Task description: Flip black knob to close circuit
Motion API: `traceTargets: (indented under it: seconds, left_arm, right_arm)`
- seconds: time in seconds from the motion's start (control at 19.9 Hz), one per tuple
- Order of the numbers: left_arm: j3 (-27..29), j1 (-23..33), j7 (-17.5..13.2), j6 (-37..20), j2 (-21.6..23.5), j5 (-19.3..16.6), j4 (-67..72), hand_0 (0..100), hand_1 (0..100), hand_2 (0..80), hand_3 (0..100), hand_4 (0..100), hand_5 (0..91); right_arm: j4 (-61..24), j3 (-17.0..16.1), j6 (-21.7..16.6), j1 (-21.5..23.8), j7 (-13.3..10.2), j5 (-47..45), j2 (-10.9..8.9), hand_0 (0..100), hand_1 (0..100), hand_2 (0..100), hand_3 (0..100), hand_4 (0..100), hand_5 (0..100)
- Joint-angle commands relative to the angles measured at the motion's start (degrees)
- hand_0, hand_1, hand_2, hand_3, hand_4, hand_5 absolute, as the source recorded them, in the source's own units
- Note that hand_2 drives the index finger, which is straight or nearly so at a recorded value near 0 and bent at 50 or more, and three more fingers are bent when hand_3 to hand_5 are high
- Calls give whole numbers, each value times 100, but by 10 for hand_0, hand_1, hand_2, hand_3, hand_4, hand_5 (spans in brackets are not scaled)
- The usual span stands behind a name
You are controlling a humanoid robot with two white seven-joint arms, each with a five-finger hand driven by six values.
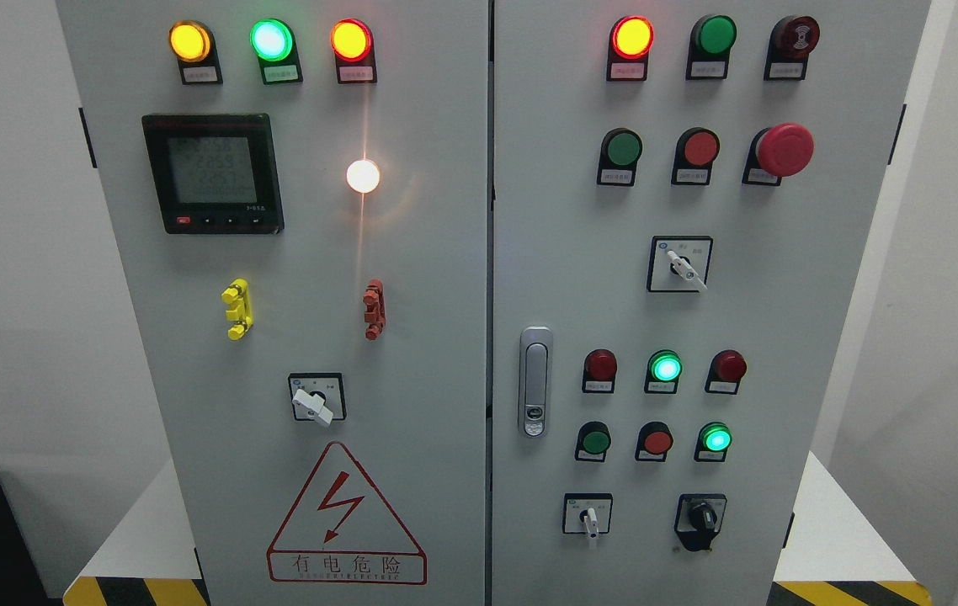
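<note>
Grey cabinet [445, 337], no robot hand in view.
Black knob [702, 518] at its lower right, white walls [16, 252] beside.

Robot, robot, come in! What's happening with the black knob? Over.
Both hands out of view. Black knob untouched, bottom right of the right door. Nothing blocking it.

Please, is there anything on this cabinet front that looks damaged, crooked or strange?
No damage shows. One oddity: a bright white spot right of the meter throws a vertical streak, probably glare or a lit lamp. The black knob at lower right appears untouched, and no robot hand is in view.
</note>
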Motion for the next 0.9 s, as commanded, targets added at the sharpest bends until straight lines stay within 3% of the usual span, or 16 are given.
traceTargets:
  seconds: [0.0,0.25,0.35,0.55,0.85]
  left_arm:
    - [0,0,3,-1,0,0,0,120,556,0,0,0,0]
    - [0,0,3,-1,0,0,0,120,556,0,0,0,0]
    - [0,0,3,-1,0,0,0,120,556,0,0,0,0]
    - [0,0,3,-1,0,0,0,120,556,0,0,0,0]
    - [0,0,3,-1,0,0,0,120,556,0,0,0,0]
  right_arm:
    - [-1679,258,268,-210,35,369,14,0,127,850,979,824,751]
    - [-1942,347,558,-466,78,650,67,0,132,856,983,827,753]
    - [-2170,495,760,-492,306,764,67,0,135,856,986,827,753]
    - [-2504,716,1042,-580,526,808,58,0,131,857,986,827,754]
    - [-2610,760,1235,-896,658,931,67,0,130,857,986,827,753]
